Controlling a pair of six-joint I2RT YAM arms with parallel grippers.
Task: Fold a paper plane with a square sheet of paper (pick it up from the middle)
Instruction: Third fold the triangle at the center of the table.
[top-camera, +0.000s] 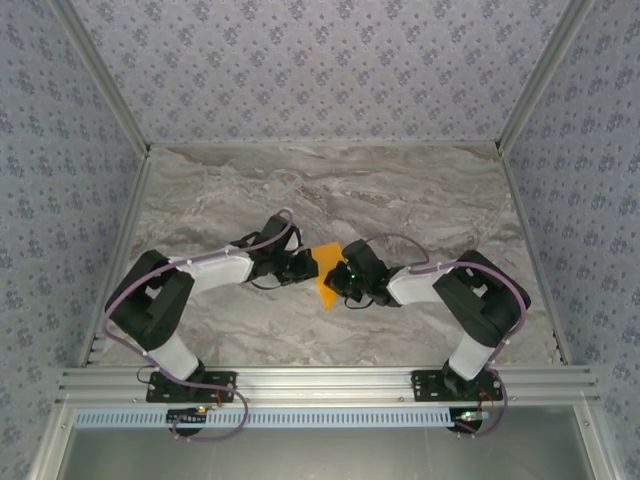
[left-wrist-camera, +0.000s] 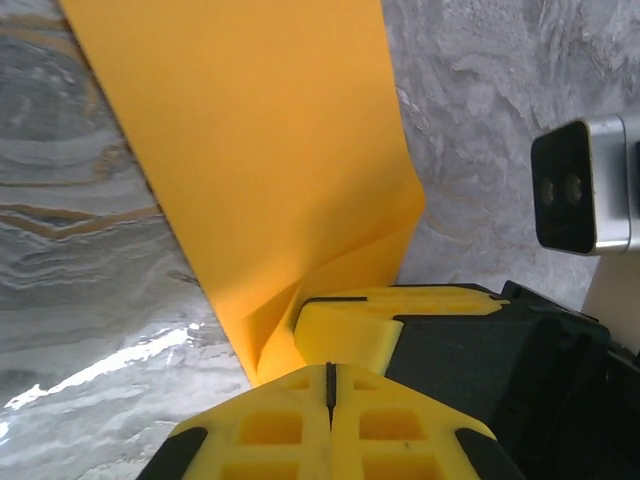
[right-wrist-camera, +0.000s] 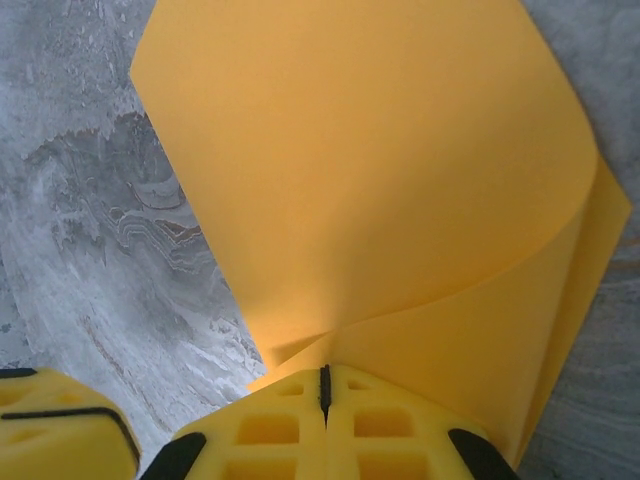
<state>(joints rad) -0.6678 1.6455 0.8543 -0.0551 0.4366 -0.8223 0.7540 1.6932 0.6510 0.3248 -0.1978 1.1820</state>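
My right end effector (right-wrist-camera: 323, 375) pinches the square sheet of paper (top-camera: 326, 270), bowed over the tabletop (top-camera: 420, 200); thin and floppy, it wants gentle edge grips.

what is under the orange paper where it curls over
Under the curled top of the paper, its own lower layer shows along the right edge, and shut jaws pinch it at the near end. The marble table shows beside it; the patch directly beneath is covered.
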